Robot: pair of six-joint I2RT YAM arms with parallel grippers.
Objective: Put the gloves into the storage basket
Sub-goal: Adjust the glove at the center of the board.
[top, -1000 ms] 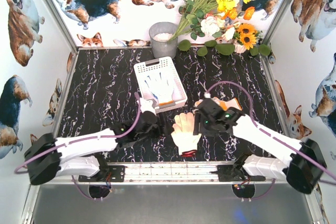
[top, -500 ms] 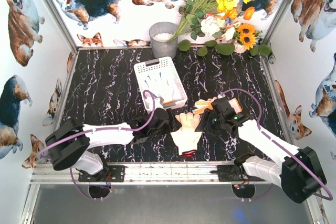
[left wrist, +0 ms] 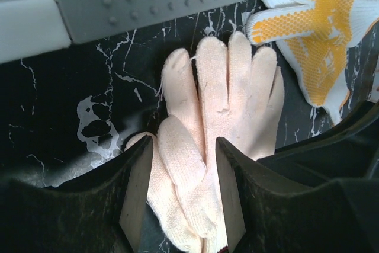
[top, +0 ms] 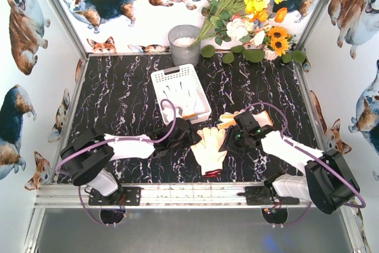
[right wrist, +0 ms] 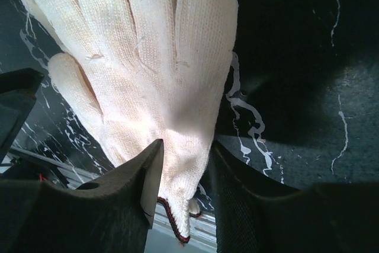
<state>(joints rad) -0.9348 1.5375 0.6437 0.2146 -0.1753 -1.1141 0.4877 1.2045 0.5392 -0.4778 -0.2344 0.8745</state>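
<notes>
The left arm [top: 127, 146] reaches from its base toward the right, its white forearm lying low and nearly level. The left gripper [top: 190, 139] [left wrist: 185, 146] points toward the centre, its jaws part-way apart with a gap showing between them. The right arm [top: 290, 149] mirrors this, stretching leftward from its base with the forearm low. The right gripper [top: 228, 140] [right wrist: 186, 146] faces the left one, near it but apart. Its jaws stand narrowly apart, and whether they press on anything cannot be told.
</notes>
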